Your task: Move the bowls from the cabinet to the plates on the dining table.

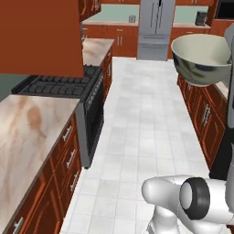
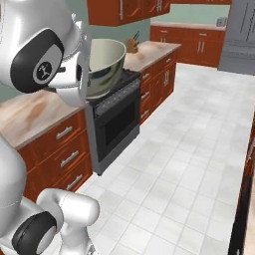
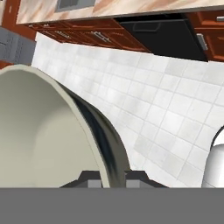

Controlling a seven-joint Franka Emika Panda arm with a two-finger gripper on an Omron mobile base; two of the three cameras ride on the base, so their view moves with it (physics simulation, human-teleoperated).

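Tool [image 3: 107,180] clamps my ceramic bowl [image 1: 202,58] by its rim, held high above the floor [image 1: 146,123], near the stove [image 2: 117,107].

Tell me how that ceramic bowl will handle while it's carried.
The ceramic bowl looks rigid, so it should keep its shape. Its shiny wall seems slippery, and the end effector pinches only the thin rim, so it may pivot or slide if jolted.

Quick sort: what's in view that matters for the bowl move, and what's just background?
Job:
- ceramic bowl, rim clamped in the gripper, carried above the floor

Background:
- black stove
- marble counter
- fridge
- knife block
- overhead wall cupboard
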